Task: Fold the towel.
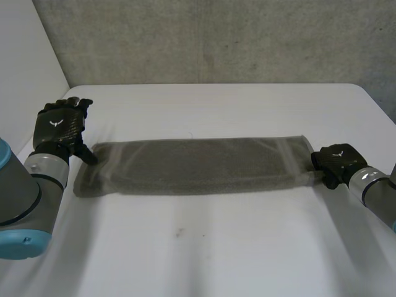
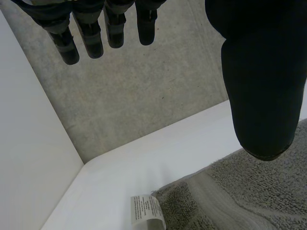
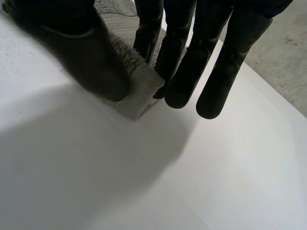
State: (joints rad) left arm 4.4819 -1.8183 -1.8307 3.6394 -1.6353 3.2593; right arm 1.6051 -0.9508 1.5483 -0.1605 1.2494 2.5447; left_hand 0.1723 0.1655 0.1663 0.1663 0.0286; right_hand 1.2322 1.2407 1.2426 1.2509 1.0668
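A grey towel (image 1: 192, 166), folded into a long strip, lies flat across the white table (image 1: 216, 247). My left hand (image 1: 59, 127) hovers at its left end with straight fingers (image 2: 91, 33) raised and the thumb (image 2: 264, 72) over the towel (image 2: 240, 196); it holds nothing. A white label (image 2: 147, 211) shows at that end's corner. At the right end my right hand (image 1: 337, 162) is low on the table. There its thumb (image 3: 81, 48) and fingers (image 3: 211, 62) pinch the towel's edge (image 3: 136, 86) between them.
A grey wall (image 1: 216, 37) runs behind the table and a white panel (image 1: 25, 55) stands at the left. Bare tabletop lies in front of and behind the towel. The table's left back corner is near the left hand.
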